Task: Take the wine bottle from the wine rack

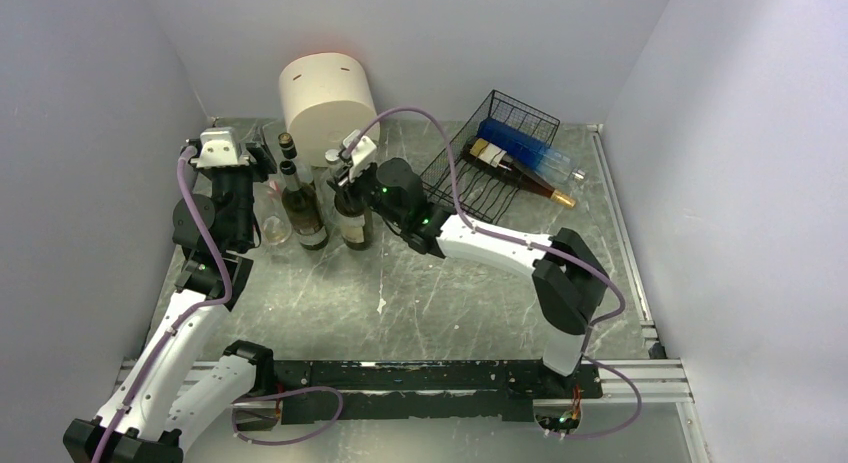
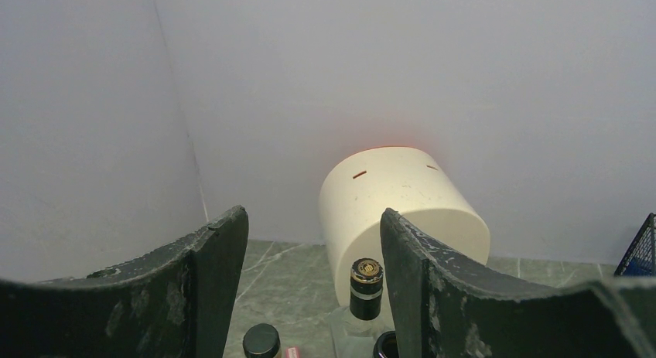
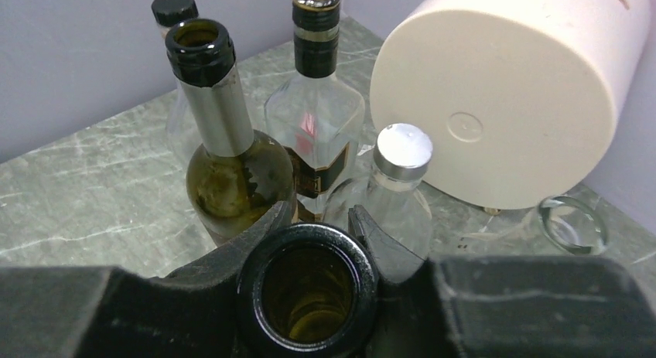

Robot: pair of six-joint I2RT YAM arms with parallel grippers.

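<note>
Wine bottle (image 1: 352, 221) stands upright on table (image 1: 400, 293), neck clamped by right claw (image 3: 317, 228).

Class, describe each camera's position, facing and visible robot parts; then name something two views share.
Top external: above and behind, looking down at the table; left arm, right arm show.
Left wrist: faces the back wall and cream cylinder; own open fingers show.
Right wrist: looks down on standing bottles; right gripper clamps a dark bottle.
Shared: the cream cylinder.
</note>
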